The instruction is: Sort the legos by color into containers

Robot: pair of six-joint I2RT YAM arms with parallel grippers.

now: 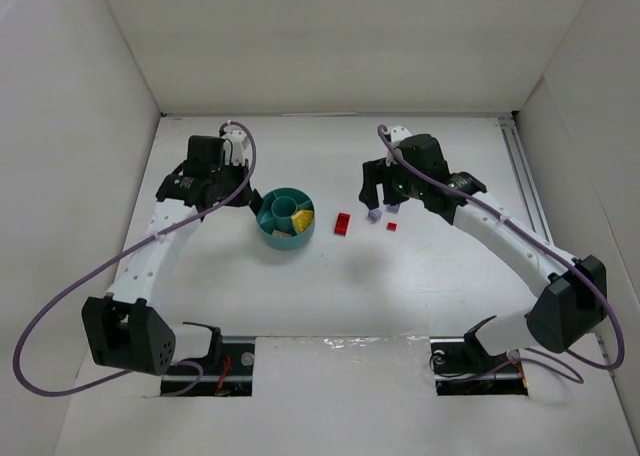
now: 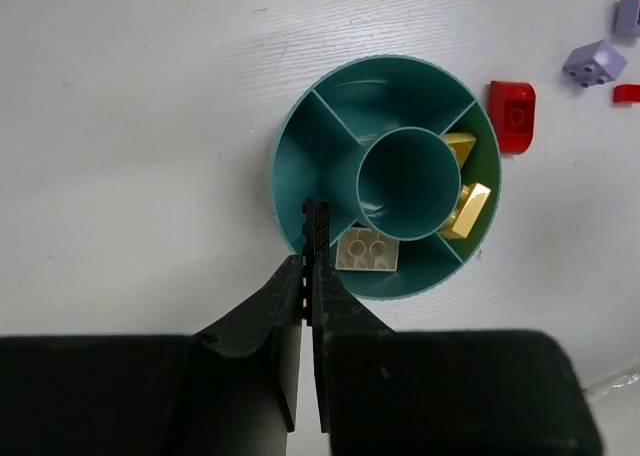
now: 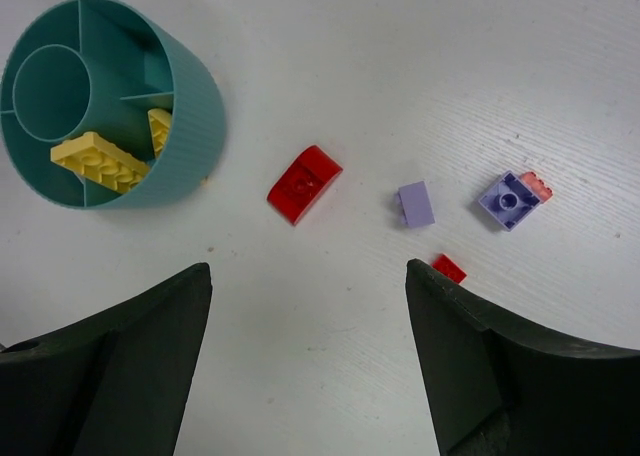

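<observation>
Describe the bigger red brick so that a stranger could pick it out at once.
Seen from above, find the teal round dish near the middle of the white table. The loose piece closest to its right is the red brick. The tiny red piece and the lavender bricks lie farther right; only this one has a curved top.

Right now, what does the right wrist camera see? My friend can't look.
The open right gripper hangs over loose plastic bricks on a white table: a curved red brick, a small lavender brick, a square lavender brick and a tiny red brick. At upper left, a teal round plastic dish holds yellow bricks.
</observation>
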